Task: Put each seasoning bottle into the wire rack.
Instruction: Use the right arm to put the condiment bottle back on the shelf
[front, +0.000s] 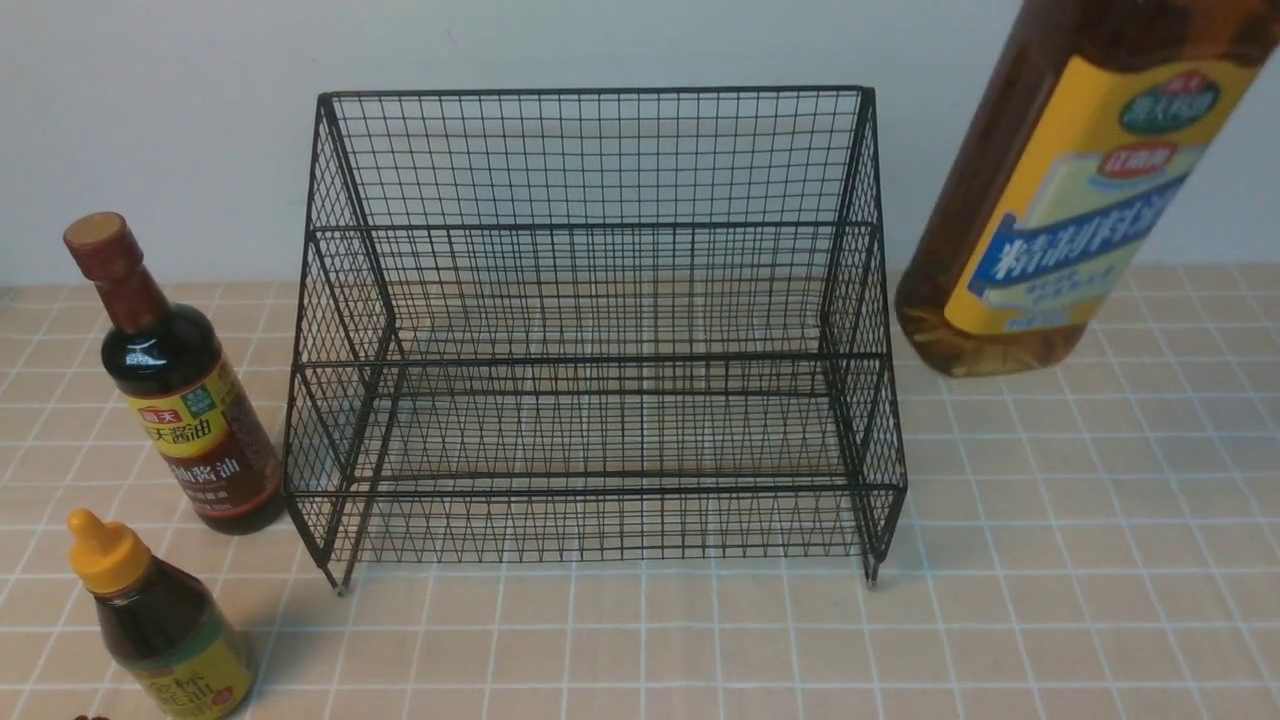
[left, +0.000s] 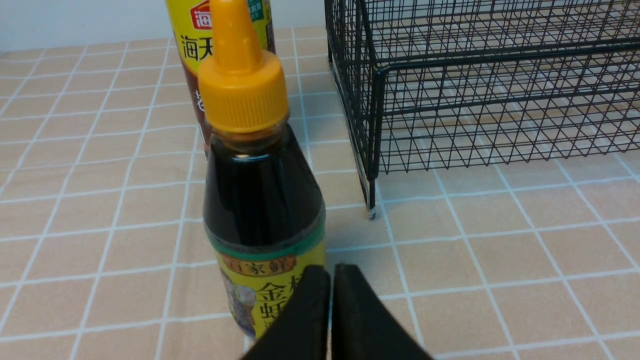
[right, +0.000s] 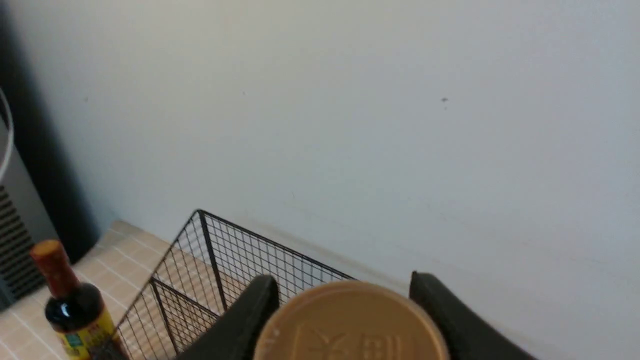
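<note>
Pale wall behind; amber bottle (front: 1090, 190) clamped between right fingers (right: 250, 312).

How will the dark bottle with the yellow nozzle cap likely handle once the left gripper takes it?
The small bottle looks stiff, with smooth, shiny walls that might slip in a loose grip. Its dark fill suggests some heft for its size. Its body narrows toward the cap, so a high pinch could let it swing or tip.
</note>
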